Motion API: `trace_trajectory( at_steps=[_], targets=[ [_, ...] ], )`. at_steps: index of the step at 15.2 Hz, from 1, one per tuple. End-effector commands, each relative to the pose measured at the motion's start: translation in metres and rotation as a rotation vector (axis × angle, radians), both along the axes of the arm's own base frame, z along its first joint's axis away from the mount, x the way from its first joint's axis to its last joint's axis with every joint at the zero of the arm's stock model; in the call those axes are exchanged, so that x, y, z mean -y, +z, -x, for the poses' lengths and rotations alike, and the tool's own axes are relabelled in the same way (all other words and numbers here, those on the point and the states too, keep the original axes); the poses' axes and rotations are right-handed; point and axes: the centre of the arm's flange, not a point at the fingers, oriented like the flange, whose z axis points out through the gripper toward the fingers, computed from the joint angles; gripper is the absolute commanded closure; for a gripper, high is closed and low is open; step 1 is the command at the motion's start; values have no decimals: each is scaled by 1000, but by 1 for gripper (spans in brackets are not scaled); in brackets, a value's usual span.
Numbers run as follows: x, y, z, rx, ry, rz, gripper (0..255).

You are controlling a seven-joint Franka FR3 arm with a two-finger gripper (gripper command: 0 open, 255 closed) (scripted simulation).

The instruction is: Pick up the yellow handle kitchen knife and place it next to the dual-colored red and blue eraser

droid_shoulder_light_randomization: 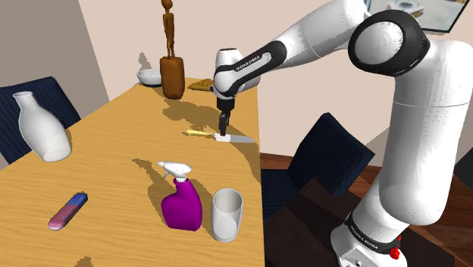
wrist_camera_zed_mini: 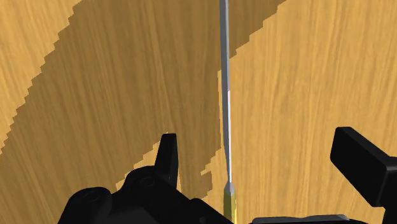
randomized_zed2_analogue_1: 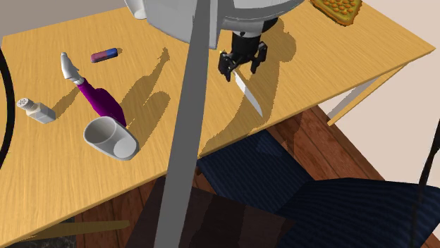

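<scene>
The knife (droid_shoulder_light_randomization: 227, 137) lies flat on the wooden table (droid_shoulder_light_randomization: 114, 144), its yellow handle (droid_shoulder_light_randomization: 197, 133) pointing to the shoulder view's left. My gripper (droid_shoulder_light_randomization: 223, 130) hangs straight down over it, low, near where handle meets blade. In the wrist view the grey blade (wrist_camera_zed_mini: 225, 95) runs between my fingers (wrist_camera_zed_mini: 168, 153), which stand apart and do not touch it, so the gripper (wrist_camera_zed_mini: 261, 159) is open. The second exterior view has the gripper (randomized_zed2_analogue_1: 242, 65) above the blade (randomized_zed2_analogue_1: 248, 93). The red and blue eraser (droid_shoulder_light_randomization: 68, 210) (randomized_zed2_analogue_1: 105, 55) lies far off near the table's front left.
A purple spray bottle (droid_shoulder_light_randomization: 180, 199) and a white cup (droid_shoulder_light_randomization: 227, 214) stand to the right of the eraser in the shoulder view. A white vase (droid_shoulder_light_randomization: 42, 125), a wooden figure (droid_shoulder_light_randomization: 172, 64), a bowl (droid_shoulder_light_randomization: 149, 76) and a waffle (randomized_zed2_analogue_1: 338, 8) ring the table. The knife lies near the table edge (droid_shoulder_light_randomization: 258, 152), with dark chairs (droid_shoulder_light_randomization: 326, 152) beyond.
</scene>
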Motion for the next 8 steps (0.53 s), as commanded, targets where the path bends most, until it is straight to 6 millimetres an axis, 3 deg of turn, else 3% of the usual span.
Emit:
trace_trajectory(
  at_steps=[1, 8],
  targets=[
    [-7, -10, -20, 11, 37, -2, 0],
    [-7, -46, -20, 11, 37, -2, 0]
  ],
)
